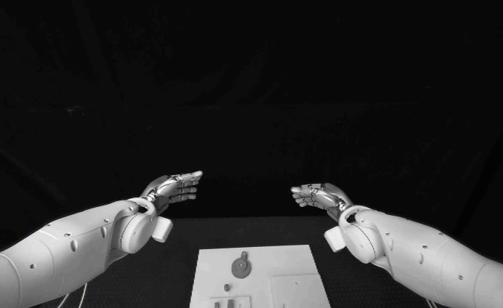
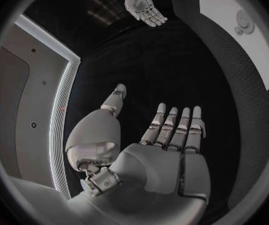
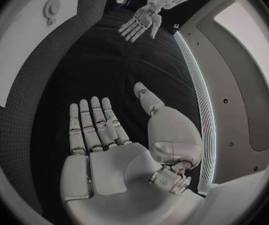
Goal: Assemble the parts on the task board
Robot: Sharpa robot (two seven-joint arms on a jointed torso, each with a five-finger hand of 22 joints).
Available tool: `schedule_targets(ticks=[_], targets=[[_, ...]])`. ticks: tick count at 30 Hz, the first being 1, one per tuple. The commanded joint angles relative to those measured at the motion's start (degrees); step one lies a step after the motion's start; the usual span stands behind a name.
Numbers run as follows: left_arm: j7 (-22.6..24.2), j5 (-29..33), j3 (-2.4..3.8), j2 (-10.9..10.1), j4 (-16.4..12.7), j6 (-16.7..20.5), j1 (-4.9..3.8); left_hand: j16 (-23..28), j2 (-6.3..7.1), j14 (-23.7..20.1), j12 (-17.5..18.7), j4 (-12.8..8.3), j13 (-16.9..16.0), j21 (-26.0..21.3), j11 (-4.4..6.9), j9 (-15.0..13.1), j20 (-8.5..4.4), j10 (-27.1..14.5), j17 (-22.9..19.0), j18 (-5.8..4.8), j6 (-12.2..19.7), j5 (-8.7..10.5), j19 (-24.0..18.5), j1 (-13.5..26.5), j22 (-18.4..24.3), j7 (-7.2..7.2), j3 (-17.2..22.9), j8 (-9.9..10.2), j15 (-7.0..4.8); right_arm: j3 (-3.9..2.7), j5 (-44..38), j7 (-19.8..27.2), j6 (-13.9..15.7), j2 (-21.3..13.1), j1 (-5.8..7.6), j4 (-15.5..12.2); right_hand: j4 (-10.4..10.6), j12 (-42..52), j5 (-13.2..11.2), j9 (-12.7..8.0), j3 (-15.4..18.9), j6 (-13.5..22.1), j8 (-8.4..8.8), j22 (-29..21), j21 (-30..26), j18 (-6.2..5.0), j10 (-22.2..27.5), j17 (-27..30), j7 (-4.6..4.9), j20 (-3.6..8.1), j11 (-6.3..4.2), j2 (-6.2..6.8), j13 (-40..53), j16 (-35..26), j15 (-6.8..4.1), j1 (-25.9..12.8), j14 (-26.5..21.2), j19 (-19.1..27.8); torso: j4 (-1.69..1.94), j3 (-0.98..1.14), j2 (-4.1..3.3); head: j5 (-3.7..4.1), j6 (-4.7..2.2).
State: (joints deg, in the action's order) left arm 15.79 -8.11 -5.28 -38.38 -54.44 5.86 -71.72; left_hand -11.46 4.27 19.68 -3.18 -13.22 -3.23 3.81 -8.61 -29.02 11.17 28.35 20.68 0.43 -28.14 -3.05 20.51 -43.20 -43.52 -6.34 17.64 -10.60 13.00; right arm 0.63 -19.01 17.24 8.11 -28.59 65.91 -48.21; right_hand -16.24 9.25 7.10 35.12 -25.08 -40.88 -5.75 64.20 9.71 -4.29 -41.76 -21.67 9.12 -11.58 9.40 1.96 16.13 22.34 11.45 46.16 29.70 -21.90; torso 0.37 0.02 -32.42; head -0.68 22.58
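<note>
The flat white rectangular task board [image 1: 262,264] lies on the black table [image 1: 178,264], and everything else is placed from it. On its surface sits a round grey disc-shaped part [image 1: 242,268] with a small tab toward the far edge, lying in the board's far half, a little toward the robot's left side of the middle. Nearer the robot, just nearer than the disc, a few small dark upright parts [image 1: 230,301] stand close together; their exact shape is too small to tell. The robot's left hand [image 1: 174,188], silver and many-fingered on a white arm, is raised beyond the board's far edge and off to its left side, well apart from the board and touching nothing. Its wrist view shows the palm [image 2: 162,157] flat and bare, the fingers [image 2: 172,127] straight and side by side, the thumb held away from them, nothing in the grasp. The right hand [image 1: 320,196] is likewise up past the board's far edge, on its right side, clear of the board and of every part. Its own wrist view shows an empty palm [image 3: 112,160] with the fingers [image 3: 91,122] stretched out and the thumb spread aside. The two hands face each other across the space beyond the board, well apart from one another.
</note>
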Motion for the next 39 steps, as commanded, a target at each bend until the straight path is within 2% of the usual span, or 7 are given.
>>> schedule_targets(ticks=[1,6,7,10,11,27,39], targets=[[2.2,-1.0,0.05,-0.3,-1.5,0.8,-0.02,0.2,0.09,-0.7,0.1,0.6,0.0,0.2,0.25,-0.2,0.11,-1.1,-0.2,-0.43,0.8,0.21,-0.8,0.7,-0.3,0.41,0.3,0.2,-0.11,-0.06,0.2,2.2,-3.1,-1.2,0.13,-1.0,0.1,-0.3,0.1,-0.2,0.5,0.4,-0.03,0.2,-0.4,0.75,0.0,0.2,0.11,-0.02,0.06,-0.13,-0.6,-0.4,-0.20,-0.3,-0.5,0.5,-0.02,0.59,0.39,-0.74,-0.70],[2.3,-3.0,0.03,-0.9,-4.0,0.0,0.35,-0.2,-0.03,-0.8,-0.2,0.5,-0.2,0.5,0.11,-0.8,0.12,-0.3,0.4,-0.43,0.8,0.21,-1.2,0.4,-1.0,-0.61,0.4,-0.4,-0.16,-0.05,-0.2,2.2,-2.6,-2.3,0.14,-1.6,0.4,-0.6,0.1,-0.9,1.0,2.3,0.46,0.7,-0.8,0.81,-0.5,0.5,1.58,-0.05,0.86,-0.06,-1.9,-0.7,0.03,-0.1,-0.6,0.7,0.49,0.97,-0.21,-0.78,-0.30],[0.7,-0.8,0.01,-1.0,-3.6,0.3,0.04,11.5,-4.27,-19.7,3.2,13.2,3.2,-3.8,8.61,29.0,-11.17,-28.3,-20.7,-0.43,28.1,3.05,-20.5,43.2,43.5,6.34,-17.6,10.6,-13.00,-0.03,0.0,0.7,-0.9,-2.5,0.14,-1.6,16.2,-9.2,-7.1,-35.1,25.1,40.9,5.75,-19.2,-9.7,4.29,41.8,21.7,-9.12,11.58,-9.40,-1.96,-16.1,-22.3,-11.45,-46.2,-29.7,21.9,0.06,0.56,0.19,-0.70,-0.52],[1.0,-0.6,0.13,-1.1,-4.3,1.2,0.30,11.5,-4.27,-19.7,3.2,13.2,3.2,-3.8,8.61,29.0,-11.17,-28.3,-20.7,-0.43,28.1,3.05,-20.5,43.2,43.5,6.34,-17.6,10.6,-13.00,-0.05,0.4,1.0,-0.2,-2.8,0.02,-2.5,16.2,-9.2,-7.1,-35.1,25.1,40.9,5.75,-23.5,-9.7,4.29,41.8,21.7,-9.12,11.58,-9.40,-1.96,-16.1,-22.3,-11.45,-46.2,-29.7,21.9,0.05,0.54,0.23,-0.65,-0.09],[1.1,-0.5,0.20,-1.2,-4.7,1.7,0.46,11.5,-4.27,-19.7,3.2,13.2,3.2,-3.8,8.61,29.0,-11.17,-28.3,-20.7,-0.43,28.1,3.05,-20.5,43.2,43.5,6.34,-17.6,10.6,-13.00,-0.05,0.7,1.2,0.3,-3.0,-0.06,-3.0,16.2,-9.2,-7.1,-35.1,25.1,40.9,5.75,-64.2,-9.7,4.29,41.8,21.7,-9.12,11.58,-9.40,-1.96,-16.1,-22.3,-11.45,-46.2,-29.7,21.9,0.04,0.53,0.25,-0.62,0.17],[9.6,5.1,3.54,-4.5,-25.0,25.7,7.75,11.5,-4.27,-19.7,3.2,13.2,3.2,-3.8,8.61,29.0,-11.17,-28.3,-20.7,-0.43,28.1,3.05,-20.5,43.2,43.5,6.34,-17.6,10.6,-13.00,-0.41,12.1,8.2,22.5,-11.1,-3.60,-27.1,16.2,-9.2,-7.1,-35.1,25.1,40.9,5.75,-64.2,-9.7,4.29,41.8,21.7,-9.12,11.58,-9.40,-1.96,-16.1,-22.3,-11.45,-46.2,-29.7,21.9,-0.31,0.06,1.11,0.50,10.24],[13.9,8.0,5.23,-6.3,-35.2,37.9,11.46,11.5,-4.27,-19.7,3.2,13.2,3.2,-3.8,8.61,29.0,-11.17,-28.3,-20.7,-0.43,28.1,3.05,-20.5,43.2,43.5,6.34,-17.6,10.6,-13.00,-0.62,18.7,12.3,35.3,-15.8,-5.64,-41.0,16.2,-9.2,-7.1,-35.1,25.1,40.9,5.75,-64.2,-9.7,4.29,41.8,21.7,-9.12,11.58,-9.40,-1.96,-16.1,-22.3,-11.45,-46.2,-29.7,21.9,-0.37,-0.02,1.24,0.68,11.80]])
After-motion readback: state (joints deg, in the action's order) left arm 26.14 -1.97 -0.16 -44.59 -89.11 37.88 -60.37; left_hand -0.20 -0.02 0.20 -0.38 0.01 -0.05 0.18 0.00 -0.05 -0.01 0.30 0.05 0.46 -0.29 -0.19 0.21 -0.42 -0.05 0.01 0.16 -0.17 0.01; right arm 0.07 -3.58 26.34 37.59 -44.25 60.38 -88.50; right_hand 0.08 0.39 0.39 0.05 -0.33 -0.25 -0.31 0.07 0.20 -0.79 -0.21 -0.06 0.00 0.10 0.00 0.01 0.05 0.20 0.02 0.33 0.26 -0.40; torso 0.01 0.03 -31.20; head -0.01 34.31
